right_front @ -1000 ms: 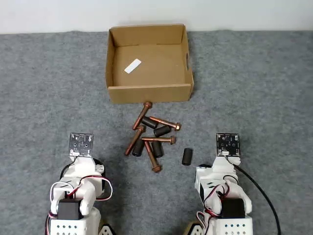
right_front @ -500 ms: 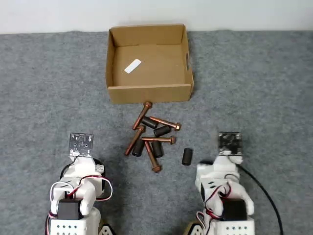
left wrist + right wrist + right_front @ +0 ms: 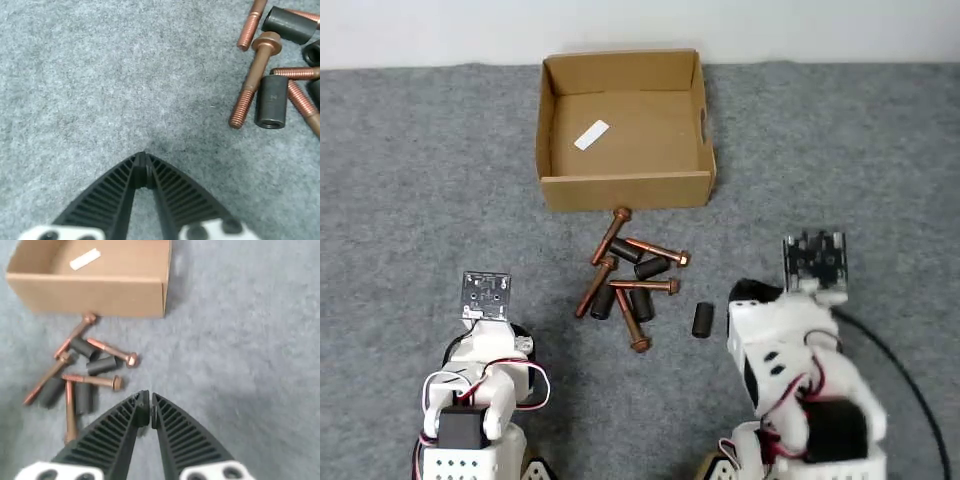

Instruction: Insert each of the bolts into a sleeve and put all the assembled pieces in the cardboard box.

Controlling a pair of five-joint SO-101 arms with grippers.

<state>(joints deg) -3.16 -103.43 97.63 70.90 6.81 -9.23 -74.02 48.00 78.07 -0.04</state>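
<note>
Several copper bolts point(image 3: 613, 236) and black sleeves point(image 3: 651, 268) lie jumbled on the grey carpet just in front of the cardboard box point(image 3: 625, 188). One sleeve point(image 3: 703, 320) stands apart on the right of the pile. No bolt sits in a sleeve. In the left wrist view my left gripper point(image 3: 145, 161) is shut and empty, low over bare carpet, with several bolts point(image 3: 255, 80) and sleeves off to its side. My right gripper point(image 3: 146, 402) is shut and empty, raised over the carpet, facing the bolts point(image 3: 107, 352) and the box point(image 3: 95, 290).
The box holds a small white label point(image 3: 591, 135) and nothing else. The left arm point(image 3: 485, 345) sits at the near left, the right arm point(image 3: 800, 350) at the near right, its black cable point(image 3: 905, 380) trailing right. Open carpet lies on both sides of the pile.
The right arm has risen and swung forward and slightly right, away from the near edge. The left arm, the bolts and the sleeves have not moved.
</note>
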